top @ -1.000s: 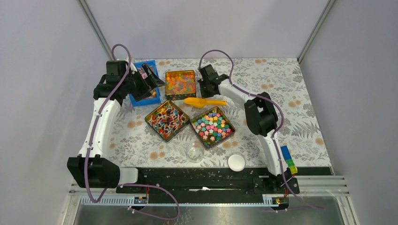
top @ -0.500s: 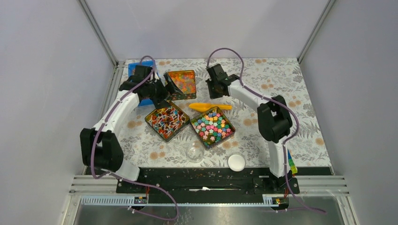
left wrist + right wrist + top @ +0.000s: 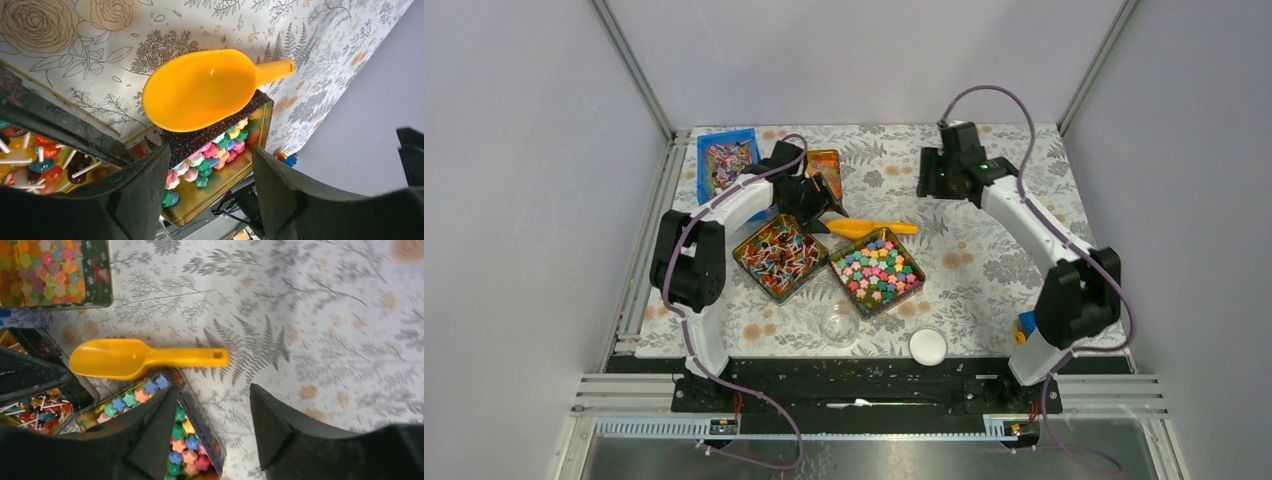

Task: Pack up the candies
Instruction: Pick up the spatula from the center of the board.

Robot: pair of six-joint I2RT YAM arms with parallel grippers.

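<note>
The candies are pastel star pieces filling a square tin in the middle of the table. They also show in the left wrist view and the right wrist view. A yellow scoop lies empty on the table just behind that tin, handle to the right; it shows in both wrist views. My left gripper is open and empty, right beside the scoop's bowl. My right gripper is open and empty, behind and right of the scoop.
A tin of stick sweets sits left of the candy tin. Another tin of star pieces is partly hidden under my left arm. A blue tray stands at the back left. A small clear cup and a white lid sit near the front edge.
My left gripper has swung right from the blue tray, across the other star tin, to the scoop's bowl. My right gripper has pulled back and right, away from the scoop. The scoop has shifted slightly right and to the front.
</note>
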